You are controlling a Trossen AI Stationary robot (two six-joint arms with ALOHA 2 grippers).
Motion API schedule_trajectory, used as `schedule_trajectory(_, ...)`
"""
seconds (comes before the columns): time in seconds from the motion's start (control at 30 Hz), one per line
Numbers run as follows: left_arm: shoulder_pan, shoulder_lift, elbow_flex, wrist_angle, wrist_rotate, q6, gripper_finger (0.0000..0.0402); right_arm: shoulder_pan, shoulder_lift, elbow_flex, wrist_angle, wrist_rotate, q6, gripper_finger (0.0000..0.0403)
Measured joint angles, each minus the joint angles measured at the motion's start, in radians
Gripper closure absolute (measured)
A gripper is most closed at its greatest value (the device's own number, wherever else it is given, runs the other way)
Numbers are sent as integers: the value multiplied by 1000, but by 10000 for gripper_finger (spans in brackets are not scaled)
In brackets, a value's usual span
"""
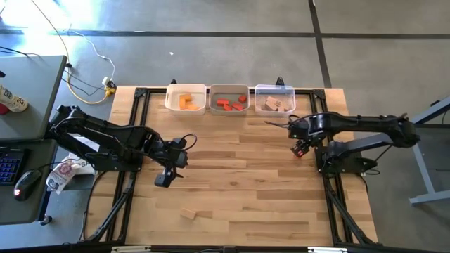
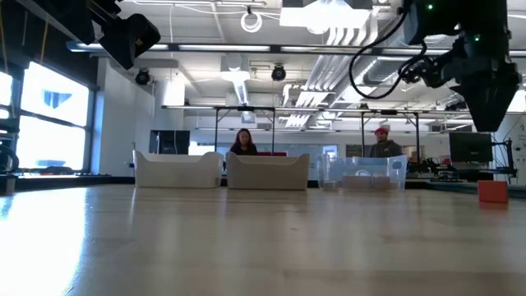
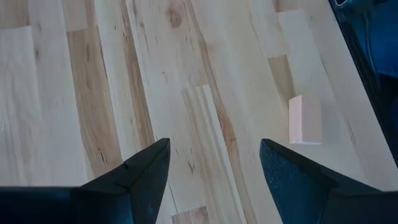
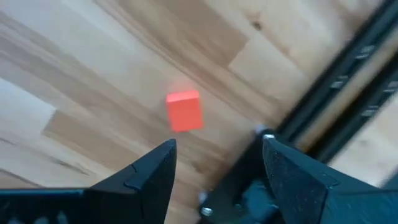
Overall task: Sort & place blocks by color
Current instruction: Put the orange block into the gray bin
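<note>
Right gripper point(image 4: 217, 165) hangs with fingers partly open and empty above the red block point(image 4: 185, 111) lying on the table point(image 1: 239, 183) near its right frame rail, and I judge that block light, rigid and smooth, best pinched across two flat faces.

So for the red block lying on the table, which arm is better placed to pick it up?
Right. Its open pincer hangs just above the red block, while the left pincer is across the table, nearer the pale block.
</note>
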Motion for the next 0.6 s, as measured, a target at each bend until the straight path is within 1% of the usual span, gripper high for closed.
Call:
schedule_trajectory(0.13,0,0,0,0,0,-1,165,0,-15,-68,71,-36,2,176)
schedule_trajectory(0.33,0,0,0,5,0,-1,165,1,31,-56,142,-35,-1,178)
schedule_trajectory(0.6,0,0,0,6,0,-1,165,1,148,-56,146,-44,2,178)
